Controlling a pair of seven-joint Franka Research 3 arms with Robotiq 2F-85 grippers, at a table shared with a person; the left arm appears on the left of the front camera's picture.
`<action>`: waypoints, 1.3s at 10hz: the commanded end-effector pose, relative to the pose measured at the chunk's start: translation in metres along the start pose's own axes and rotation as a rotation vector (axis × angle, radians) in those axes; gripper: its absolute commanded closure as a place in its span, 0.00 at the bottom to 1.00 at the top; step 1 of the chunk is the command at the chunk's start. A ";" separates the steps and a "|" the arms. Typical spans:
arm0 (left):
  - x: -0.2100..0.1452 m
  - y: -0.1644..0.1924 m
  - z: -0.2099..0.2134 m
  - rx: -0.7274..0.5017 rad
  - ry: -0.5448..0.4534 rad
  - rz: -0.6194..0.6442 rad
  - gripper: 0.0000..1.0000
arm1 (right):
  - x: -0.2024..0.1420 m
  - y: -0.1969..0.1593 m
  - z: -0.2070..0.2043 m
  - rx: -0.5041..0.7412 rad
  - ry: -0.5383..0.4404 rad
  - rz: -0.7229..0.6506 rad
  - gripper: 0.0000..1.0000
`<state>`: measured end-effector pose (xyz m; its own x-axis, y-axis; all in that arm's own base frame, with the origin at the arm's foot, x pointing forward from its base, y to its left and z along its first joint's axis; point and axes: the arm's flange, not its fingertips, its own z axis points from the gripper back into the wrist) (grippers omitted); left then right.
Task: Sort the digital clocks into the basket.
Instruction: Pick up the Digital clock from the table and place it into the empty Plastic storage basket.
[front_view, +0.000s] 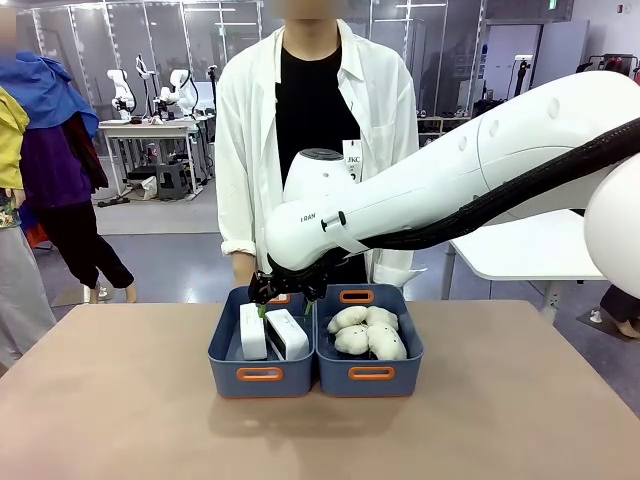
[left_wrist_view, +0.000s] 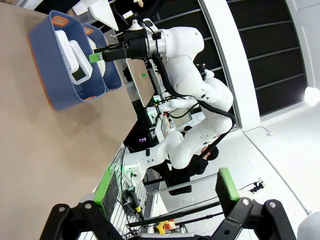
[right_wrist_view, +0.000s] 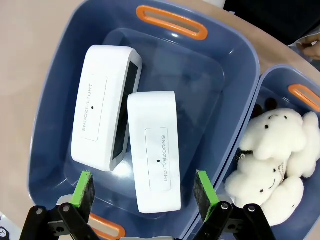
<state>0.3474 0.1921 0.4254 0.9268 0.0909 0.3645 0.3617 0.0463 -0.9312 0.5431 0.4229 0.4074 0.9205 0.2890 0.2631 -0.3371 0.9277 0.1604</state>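
We are looking across the table left to right. In the left basket (front_view: 262, 372) two digital clocks are lying side by side — the left clock (right_wrist_view: 102, 106) on its edge with the dark screen turned toward its neighbour, the right clock (right_wrist_view: 156, 150) just beside it, apparently touching, its "SNOOZE/LIGHT" bar facing up. The right gripper (right_wrist_view: 144, 192) is hanging above that bin, jaws spread wide and holding nothing, the green pads straddling the right clock's near end. In the neighbouring bin (right_wrist_view: 280, 80) white plush toys (right_wrist_view: 270, 160) are piled together.

The left gripper (left_wrist_view: 167, 186) is sitting well apart from the bins, jaws wide open and empty.

We are judging the clocks as light, rigid plastic shells — smooth and likely a bit slippery, with the screen face the part to spare. Taking hold across the two long flat sides, near mid-length, looks best. Both clocks are already lying in the basket.
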 end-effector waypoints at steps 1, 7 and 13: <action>-0.004 -0.005 0.000 -0.001 0.004 0.007 0.00 | -0.001 0.003 0.001 0.000 -0.003 -0.018 0.00; -0.004 -0.005 0.000 -0.001 0.004 0.007 0.00 | -0.076 -0.073 0.160 0.361 0.108 -0.200 0.00; -0.004 -0.005 0.000 -0.001 0.004 0.007 0.00 | -0.209 -0.310 0.166 1.143 -0.087 -0.605 0.00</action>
<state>0.3473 0.1916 0.4253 0.9269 0.0902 0.3643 0.3616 0.0456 -0.9312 0.4369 0.0651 0.4738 0.9890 -0.1285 -0.0736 0.1065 0.2711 0.9567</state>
